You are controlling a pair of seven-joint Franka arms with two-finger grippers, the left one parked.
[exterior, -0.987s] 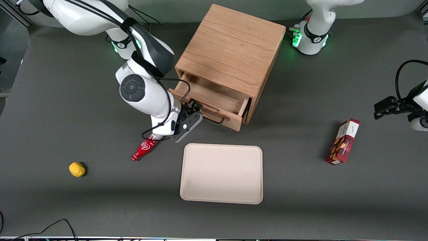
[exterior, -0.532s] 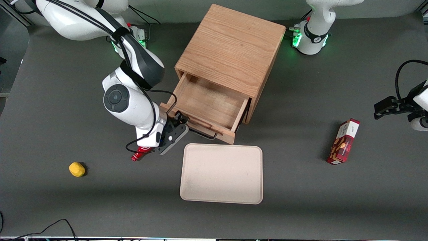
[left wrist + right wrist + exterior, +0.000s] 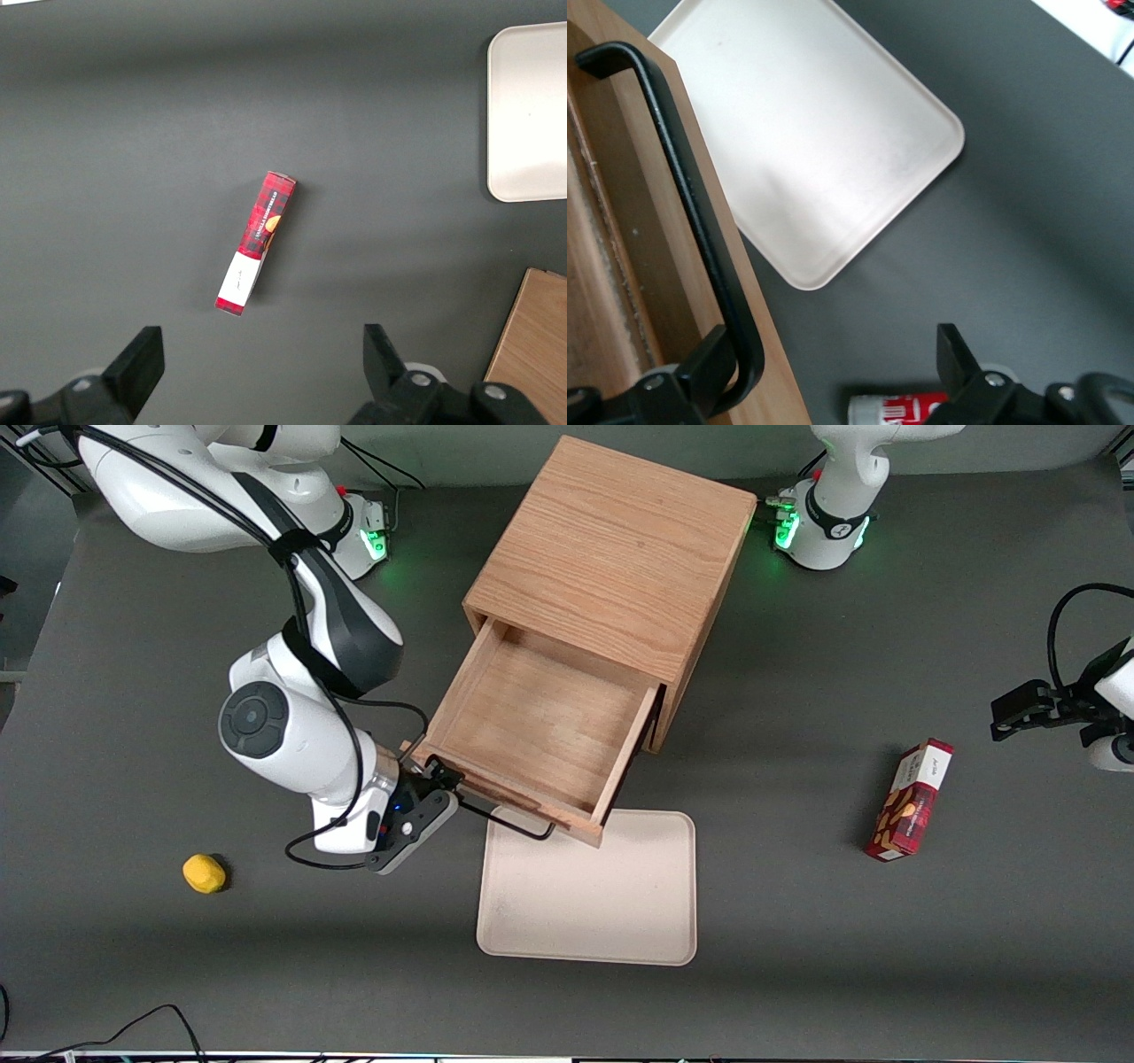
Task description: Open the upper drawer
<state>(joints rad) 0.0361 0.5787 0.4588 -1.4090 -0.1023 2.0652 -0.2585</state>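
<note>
Upper drawer (image 3: 540, 731): pulled well out of the cabinet (image 3: 611, 558), interior bare wood, front edge overhanging the tray (image 3: 589, 903).
Handle (image 3: 505, 822): long black wire bar along the drawer front; in the wrist view (image 3: 700, 239) one bent end sits against a finger (image 3: 709, 367).
Hand (image 3: 431, 773): at the handle's end toward the working arm's end of the surface (image 3: 797, 921), high above the surface at the drawer front; fingers spread apart, one touching the bar, the other clear of it, nothing clamped.
Tray: cream, flat on the surface, nearer the front camera than the cabinet, one corner under the drawer front.
Red tube (image 3: 899, 410): lying on the surface below the hand, seen only in the wrist view.
Yellow object (image 3: 204, 872): on the surface toward the working arm's end, well apart from the tray.
Red box (image 3: 910, 800): toward the parked arm's end, lying alone.
</note>
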